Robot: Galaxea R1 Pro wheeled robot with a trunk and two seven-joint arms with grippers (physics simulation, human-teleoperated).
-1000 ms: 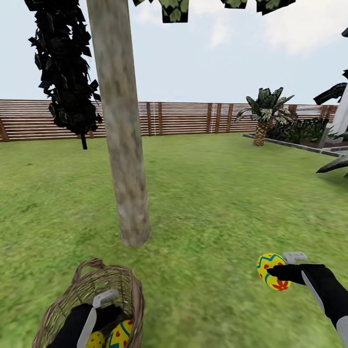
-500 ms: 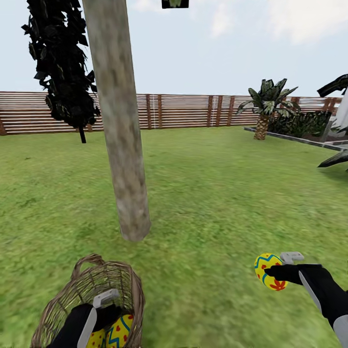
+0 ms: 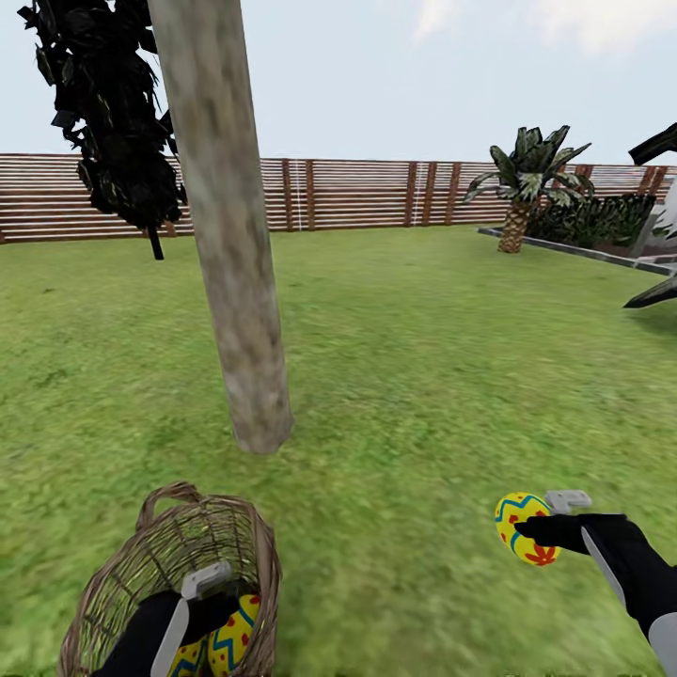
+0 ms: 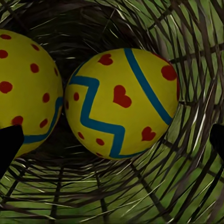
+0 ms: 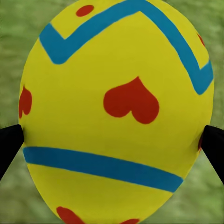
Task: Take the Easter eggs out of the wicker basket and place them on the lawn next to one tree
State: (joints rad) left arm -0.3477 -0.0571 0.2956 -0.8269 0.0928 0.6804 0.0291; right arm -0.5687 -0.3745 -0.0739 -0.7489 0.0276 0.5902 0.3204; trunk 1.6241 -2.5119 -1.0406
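Near the tree [image 3: 235, 282] on the lawn [image 3: 404, 376], the right gripper [image 3: 538, 528] is clamping one Easter egg [image 3: 522, 527] across its middle, long axis roughly upright, ready for setting down. The left gripper [image 3: 209, 611] is reaching spread-fingered into the wicker basket [image 3: 122, 583], gripping nothing, two eggs [image 4: 122, 102] lying inside.
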